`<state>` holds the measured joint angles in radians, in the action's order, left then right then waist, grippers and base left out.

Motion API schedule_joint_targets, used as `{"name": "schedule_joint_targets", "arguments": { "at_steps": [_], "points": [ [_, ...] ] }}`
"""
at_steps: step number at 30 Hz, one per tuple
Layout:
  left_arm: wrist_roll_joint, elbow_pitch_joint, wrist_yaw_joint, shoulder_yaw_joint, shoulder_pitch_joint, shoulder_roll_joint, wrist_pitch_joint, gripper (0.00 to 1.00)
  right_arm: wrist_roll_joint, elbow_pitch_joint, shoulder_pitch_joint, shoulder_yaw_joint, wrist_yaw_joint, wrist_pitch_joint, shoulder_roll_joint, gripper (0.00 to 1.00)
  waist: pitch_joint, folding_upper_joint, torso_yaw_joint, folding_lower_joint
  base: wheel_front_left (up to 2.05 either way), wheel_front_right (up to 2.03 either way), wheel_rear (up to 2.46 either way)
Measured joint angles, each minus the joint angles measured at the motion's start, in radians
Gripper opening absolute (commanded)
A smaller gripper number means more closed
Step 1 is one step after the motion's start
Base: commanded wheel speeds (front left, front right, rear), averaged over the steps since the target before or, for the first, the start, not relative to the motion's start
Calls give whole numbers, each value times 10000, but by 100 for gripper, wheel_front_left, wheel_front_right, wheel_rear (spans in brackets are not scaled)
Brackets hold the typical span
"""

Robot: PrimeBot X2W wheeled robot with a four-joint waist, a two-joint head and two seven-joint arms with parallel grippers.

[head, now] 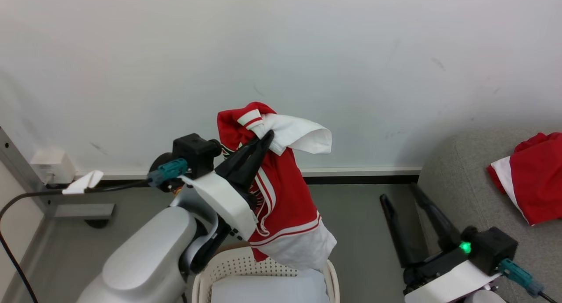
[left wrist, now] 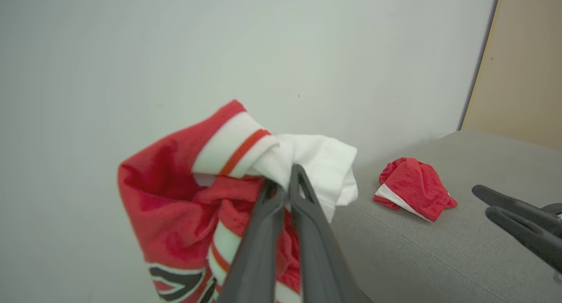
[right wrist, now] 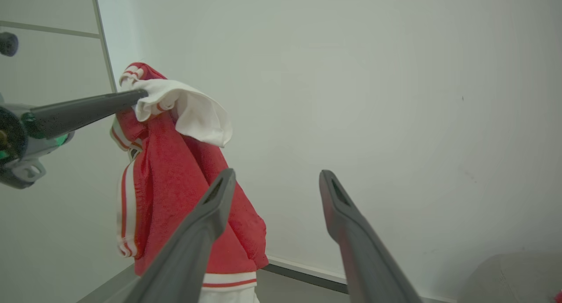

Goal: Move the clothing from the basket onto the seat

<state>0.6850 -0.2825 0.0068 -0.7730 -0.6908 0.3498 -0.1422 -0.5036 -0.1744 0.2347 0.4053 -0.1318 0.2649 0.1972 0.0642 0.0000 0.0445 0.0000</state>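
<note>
Two garments, hanging garment (head: 285, 197) clamped in left gripper (head: 265, 138) above basket (head: 239, 264), second garment (head: 533, 180) (crumpled) on seat (head: 456, 184); right gripper (head: 399, 193) spread.

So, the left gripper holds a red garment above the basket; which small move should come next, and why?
Probably bring the open right gripper to the garment to take it over from the left gripper: the left is shut on the garment, which hangs over the basket.
</note>
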Motion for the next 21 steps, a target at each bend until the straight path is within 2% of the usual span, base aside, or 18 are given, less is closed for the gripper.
{"name": "schedule_joint_targets", "arguments": {
  "at_steps": [10,15,21],
  "points": [
    [-259,435,-115,-577,-44,-282,261,0,-853,-1532,1503,2905,0,0,594,100,26,0,-474,0,0,0,0],
    [-257,610,-326,-872,-75,-589,380,0,-1338,-2343,2378,4220,0,-2,788,100,33,0,-891,0,0,0,0],
    [-265,792,-568,-1337,-181,-892,593,0,-1879,-3196,3242,5317,0,-2,963,100,43,0,-1471,0,0,0,0]
  ]
}}
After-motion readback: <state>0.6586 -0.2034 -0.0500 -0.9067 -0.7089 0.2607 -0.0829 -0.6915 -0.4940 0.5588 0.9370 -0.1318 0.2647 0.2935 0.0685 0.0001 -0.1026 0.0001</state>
